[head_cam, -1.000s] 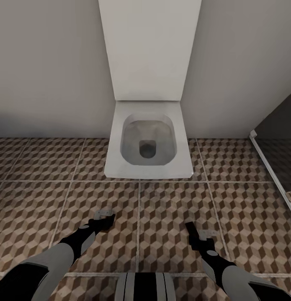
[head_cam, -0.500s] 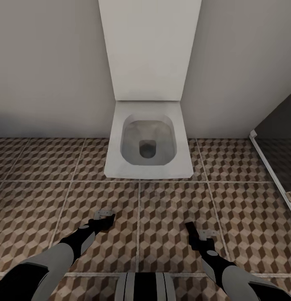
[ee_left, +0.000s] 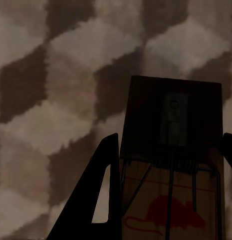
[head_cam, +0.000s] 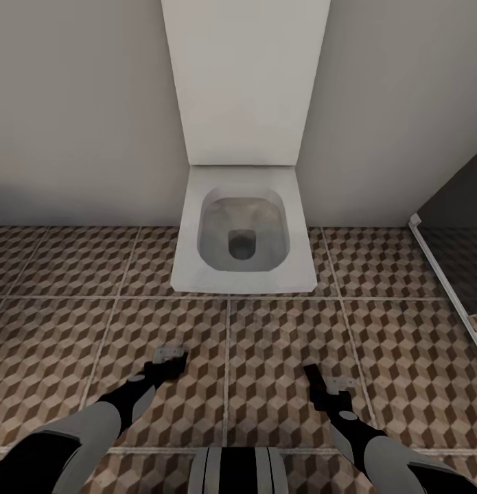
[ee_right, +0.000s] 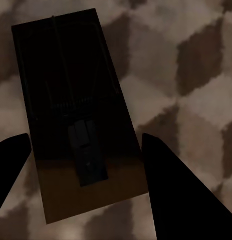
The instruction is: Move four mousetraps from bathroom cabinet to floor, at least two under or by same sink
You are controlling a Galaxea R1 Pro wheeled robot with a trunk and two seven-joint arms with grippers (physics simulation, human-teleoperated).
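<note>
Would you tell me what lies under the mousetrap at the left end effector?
Patterned bathroom floor tiles spread around the mousetrap between the left end effector fingers. The tile directly beneath it is covered, and whether the trap touches it is unclear.

Two mousetraps show: one (head_cam: 171,352) is held in the left gripper over the cube-patterned bathroom floor (head_cam: 279,343) left of centre, the other (head_cam: 338,381) to the right, both near the toilet's front.

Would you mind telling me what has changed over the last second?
The left gripper has drawn back slightly with the mousetrap, which is still held between its fingers. The right gripper, its mousetrap and the toilet stayed put.
</note>
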